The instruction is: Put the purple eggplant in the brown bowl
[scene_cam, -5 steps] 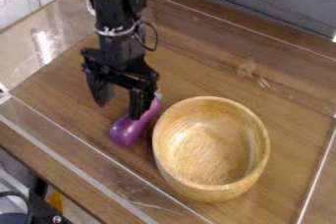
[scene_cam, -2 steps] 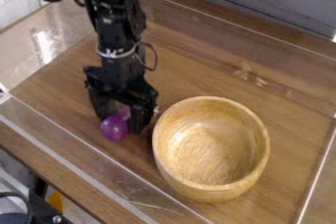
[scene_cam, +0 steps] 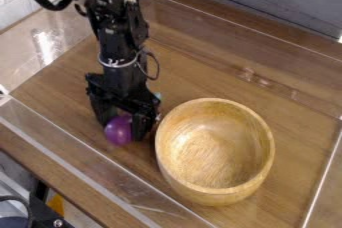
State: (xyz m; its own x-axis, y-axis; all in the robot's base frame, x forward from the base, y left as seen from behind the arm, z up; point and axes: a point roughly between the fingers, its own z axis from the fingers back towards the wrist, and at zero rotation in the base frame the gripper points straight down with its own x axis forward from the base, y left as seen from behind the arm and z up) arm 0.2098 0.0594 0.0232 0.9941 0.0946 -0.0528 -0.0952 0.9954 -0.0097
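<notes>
The purple eggplant lies on the wooden table just left of the brown bowl. Only its lower rounded end shows; the rest is hidden behind the gripper. My black gripper points straight down over the eggplant, open, with one finger on each side of it. The fingertips reach down close to the table. The bowl is upright and has nothing in it.
A clear plastic wall runs along the front and left of the wooden table. The bowl's rim stands close to the right finger. A pale wall lies behind the table at the back.
The gripper has come down over the eggplant, which now shows less between the fingers. The jaws stay open. The bowl has not moved.
</notes>
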